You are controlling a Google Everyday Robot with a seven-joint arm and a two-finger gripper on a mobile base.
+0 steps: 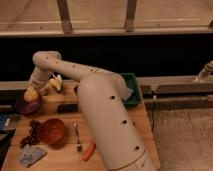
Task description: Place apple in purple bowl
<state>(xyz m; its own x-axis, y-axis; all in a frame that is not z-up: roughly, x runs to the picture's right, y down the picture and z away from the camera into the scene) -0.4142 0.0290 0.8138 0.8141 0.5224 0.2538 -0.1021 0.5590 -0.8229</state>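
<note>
The apple (31, 94), yellow with a reddish blush, is at the tip of my gripper (33, 92), just over the purple bowl (25, 105) at the table's left back. The gripper is shut on the apple and holds it low above the bowl's inside. The arm reaches from the lower right, over the table, and bends down to the bowl. The apple and wrist hide the back rim of the bowl.
An orange bowl (51, 131) stands in front, with dark grapes (31, 134) at its left. A fork (77, 138), a carrot (88, 151), a blue cloth (29, 155) and a black object (66, 107) lie on the table. A green bin (132, 91) is behind the arm.
</note>
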